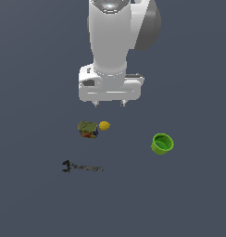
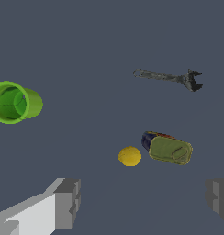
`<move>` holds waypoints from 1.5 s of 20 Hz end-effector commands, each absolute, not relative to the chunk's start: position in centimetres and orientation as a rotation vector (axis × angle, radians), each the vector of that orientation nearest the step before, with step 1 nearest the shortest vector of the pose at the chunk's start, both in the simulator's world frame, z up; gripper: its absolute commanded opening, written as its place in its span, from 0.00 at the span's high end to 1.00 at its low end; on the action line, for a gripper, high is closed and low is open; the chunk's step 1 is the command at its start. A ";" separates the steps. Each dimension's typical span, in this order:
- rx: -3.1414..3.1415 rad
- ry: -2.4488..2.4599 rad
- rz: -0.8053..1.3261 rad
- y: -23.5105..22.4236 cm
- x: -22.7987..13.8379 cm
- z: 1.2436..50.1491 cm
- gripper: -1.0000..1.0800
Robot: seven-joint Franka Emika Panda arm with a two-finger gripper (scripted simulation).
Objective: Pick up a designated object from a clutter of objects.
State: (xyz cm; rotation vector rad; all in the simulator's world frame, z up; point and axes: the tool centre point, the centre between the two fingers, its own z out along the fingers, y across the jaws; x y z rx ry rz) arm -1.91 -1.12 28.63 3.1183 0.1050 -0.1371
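gripper [image 1: 109, 104] open, above lemon and can

arm [image 1: 119, 32]: cut off at top | can [image 1: 88, 129] label: unreadable

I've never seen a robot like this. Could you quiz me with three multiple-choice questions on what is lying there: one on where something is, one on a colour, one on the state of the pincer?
1. What lies right beside the small yellow lemon-like ball?
A) bright green cup
B) squat olive-green labelled can
C) thin dark grey metal wrench

2. What colour is the cup?
A) red
B) blue
C) green

3. How is the pincer?
A) open, holding nothing
B) shut on the wrench
C) shut on the cup

Answers: 1 B, the can sits next to the ball. 2 C, it is bright green in both views. 3 A, the wrist view shows its fingers wide apart above the objects.
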 end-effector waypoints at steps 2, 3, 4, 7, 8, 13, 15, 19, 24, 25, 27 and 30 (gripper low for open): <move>3.115 0.156 -0.136 -1.4 -1.4 28.2 0.04; 3.113 0.175 -0.135 -1.5 -1.2 28.1 0.04; 3.111 0.196 -0.134 -1.7 -0.9 27.9 0.04; 3.104 0.271 -0.132 -2.1 -0.1 27.3 0.04; 3.100 0.299 -0.131 -2.3 0.2 27.1 0.04; 3.076 0.468 -0.126 -3.3 1.9 25.7 0.04; 3.064 0.542 -0.124 -3.7 2.6 25.0 0.04; 3.033 0.689 -0.120 -4.6 4.0 23.6 0.04; 2.988 0.871 -0.114 -5.8 5.7 21.7 0.04; 2.977 0.907 -0.113 -6.1 6.0 21.3 0.04; 2.956 0.978 -0.110 -6.6 6.6 20.5 0.04; 2.921 1.084 -0.105 -7.3 7.5 19.3 0.04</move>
